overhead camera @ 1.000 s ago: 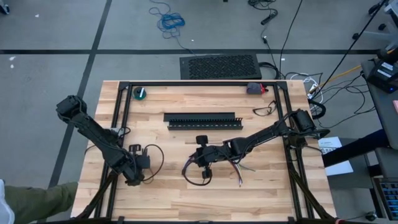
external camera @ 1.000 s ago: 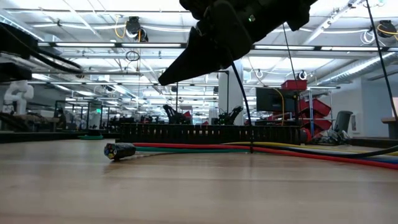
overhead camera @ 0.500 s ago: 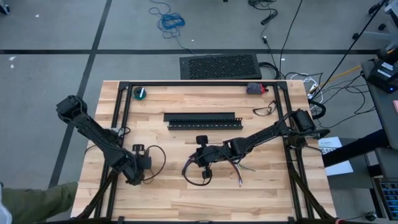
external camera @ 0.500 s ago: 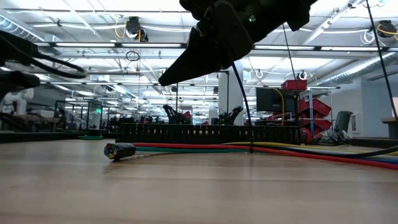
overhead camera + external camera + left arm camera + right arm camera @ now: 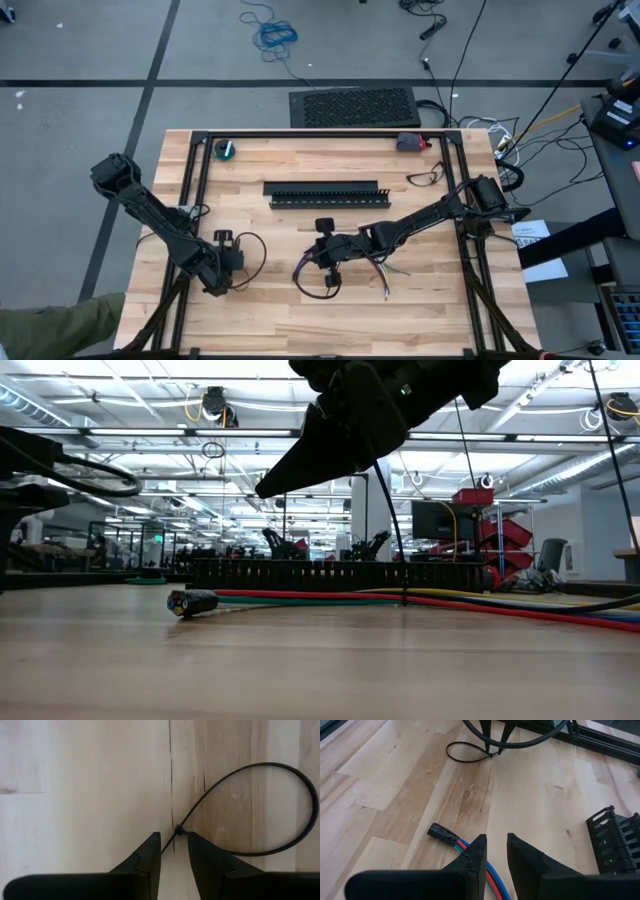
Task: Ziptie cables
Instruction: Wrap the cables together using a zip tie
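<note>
We find the cables (image 5: 352, 268) lying loose on the wooden surface (image 5: 400, 310) beneath the right tool (image 5: 327, 262), whose narrow jaws hold nothing we can see. The left tool (image 5: 174, 844) has its jaws parted at a looped ziptie's head, apparently readying it for the bundle, well apart.

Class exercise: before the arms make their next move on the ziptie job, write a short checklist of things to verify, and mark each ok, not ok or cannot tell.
1. Left gripper grips the ziptie at its head: not ok, jaws still parted; loop intact.
2. Right gripper has hold of the cables: cannot tell; it sits above them.
3. Cable connector lies on the table: ok.
4. Loop around the cables: not ok; they lie apart.
5. Slotted duct clear of both arms: ok.
</note>
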Robot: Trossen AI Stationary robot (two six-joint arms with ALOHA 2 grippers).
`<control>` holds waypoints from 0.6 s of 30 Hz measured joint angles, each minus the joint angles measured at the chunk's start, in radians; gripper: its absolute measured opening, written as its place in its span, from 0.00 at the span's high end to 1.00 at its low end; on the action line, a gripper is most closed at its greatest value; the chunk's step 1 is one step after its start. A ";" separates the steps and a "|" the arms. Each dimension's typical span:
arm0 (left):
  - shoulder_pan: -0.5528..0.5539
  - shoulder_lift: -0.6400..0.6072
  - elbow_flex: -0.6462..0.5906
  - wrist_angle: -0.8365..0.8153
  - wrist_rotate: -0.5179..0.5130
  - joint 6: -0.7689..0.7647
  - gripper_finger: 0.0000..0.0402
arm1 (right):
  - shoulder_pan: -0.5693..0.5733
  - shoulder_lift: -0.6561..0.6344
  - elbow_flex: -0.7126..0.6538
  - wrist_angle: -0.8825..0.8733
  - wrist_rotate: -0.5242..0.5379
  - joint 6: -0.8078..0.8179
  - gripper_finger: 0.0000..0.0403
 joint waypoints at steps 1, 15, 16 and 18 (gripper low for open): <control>0.000 0.000 0.000 0.001 0.000 0.003 0.76 | 0.000 0.000 0.000 0.000 0.000 -0.001 0.84; 0.003 0.002 -0.002 0.051 -0.047 0.078 0.64 | 0.001 0.000 0.000 -0.003 0.000 -0.001 0.84; 0.004 0.005 -0.002 0.051 -0.052 0.080 0.64 | 0.001 0.000 0.000 -0.003 0.000 -0.001 0.84; 0.008 0.017 -0.007 0.060 -0.053 0.090 0.65 | 0.001 0.000 0.000 -0.007 0.000 -0.001 0.84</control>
